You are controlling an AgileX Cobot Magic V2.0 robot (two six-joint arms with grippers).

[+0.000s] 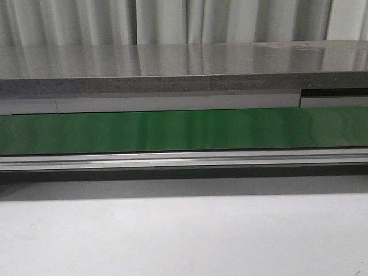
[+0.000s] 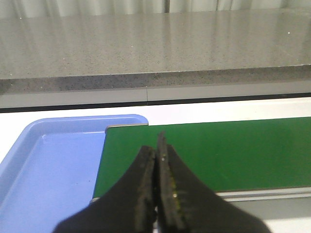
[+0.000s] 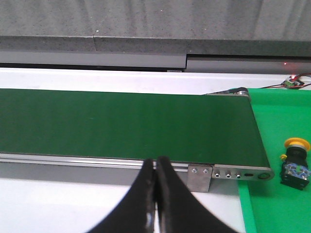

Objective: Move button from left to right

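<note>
Item 1, conveyor belt: a green band running across the middle of my front view, with an aluminium side rail along its near edge and a grey speckled counter behind it. Pale curtain at the top of the frame.

Item 2, left gripper: black fingers pressed together, nothing between them, seen at the bottom centre of the left wrist view over the belt's end. A blue tray fills the lower left of that frame, butting against the belt.

Item 3, right gripper: fingers likewise closed tip to tip and holding nothing, at the bottom centre of the right wrist view, in front of the belt's rail.

Item 4, button: yellow round head on a dark boxy body, standing on a green mat at the right edge of the right wrist view, just past the belt's end bracket and well apart from my right gripper.
</note>
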